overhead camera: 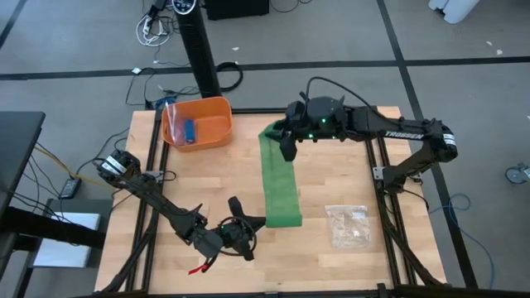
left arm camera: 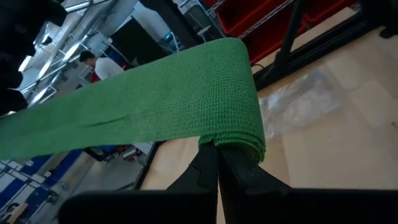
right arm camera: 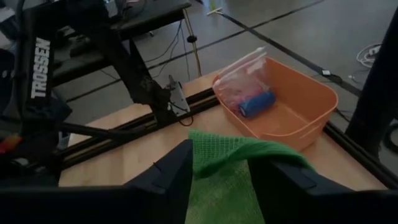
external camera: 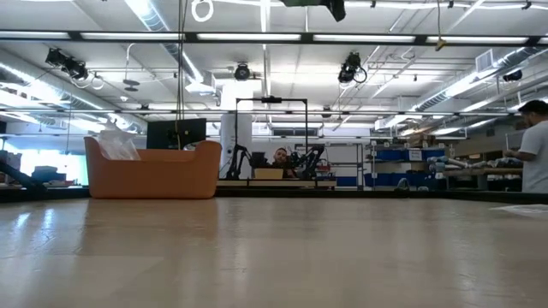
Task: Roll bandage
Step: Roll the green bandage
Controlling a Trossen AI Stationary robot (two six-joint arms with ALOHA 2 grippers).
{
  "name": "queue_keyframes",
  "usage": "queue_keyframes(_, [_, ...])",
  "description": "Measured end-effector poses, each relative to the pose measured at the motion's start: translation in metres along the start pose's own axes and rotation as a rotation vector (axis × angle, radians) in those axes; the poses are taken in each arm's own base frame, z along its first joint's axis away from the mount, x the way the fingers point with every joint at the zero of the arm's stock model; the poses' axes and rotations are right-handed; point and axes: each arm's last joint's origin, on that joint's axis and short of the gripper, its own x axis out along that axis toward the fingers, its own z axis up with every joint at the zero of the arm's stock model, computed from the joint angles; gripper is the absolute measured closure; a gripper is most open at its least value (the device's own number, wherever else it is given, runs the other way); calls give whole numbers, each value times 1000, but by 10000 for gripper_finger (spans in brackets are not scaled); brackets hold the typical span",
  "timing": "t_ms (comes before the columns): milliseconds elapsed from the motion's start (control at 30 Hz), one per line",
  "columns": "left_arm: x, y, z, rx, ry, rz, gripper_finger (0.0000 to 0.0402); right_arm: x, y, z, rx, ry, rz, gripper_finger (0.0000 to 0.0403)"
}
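Bandage (overhead camera: 279,180) spans both my grippers: left gripper (left arm camera: 217,163) pinches its near end; right gripper (right arm camera: 219,177) fingers parted around, perhaps touching, the far end.

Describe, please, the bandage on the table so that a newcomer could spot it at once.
On the wooden table, look between the orange bin at the far left and the clear plastic bag at the near right. A long flat strip runs from the right gripper to the left gripper. That bandage is the only bright green, knitted thing there.
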Motion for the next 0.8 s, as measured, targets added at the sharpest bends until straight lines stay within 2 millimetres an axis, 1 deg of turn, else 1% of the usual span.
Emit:
queue_keyframes(233, [-1, -1, 0, -20, -17, -32, 400, 1, -8, 2, 44, 9, 12, 237])
queue_keyframes(400, [-1, -2, 0, -18, -15, -36, 400, 1, -9, 0, 102, 45, 50, 237])
queue_keyframes(633, [-1, -3, -2, -31, -6, -48, 400, 0, -3, -9, 120, 147, 95, 236])
queue_keyframes(800, [-1, -5, -2, -52, -24, -98, 400, -2, 4, -17, 107, 211, 117, 238])
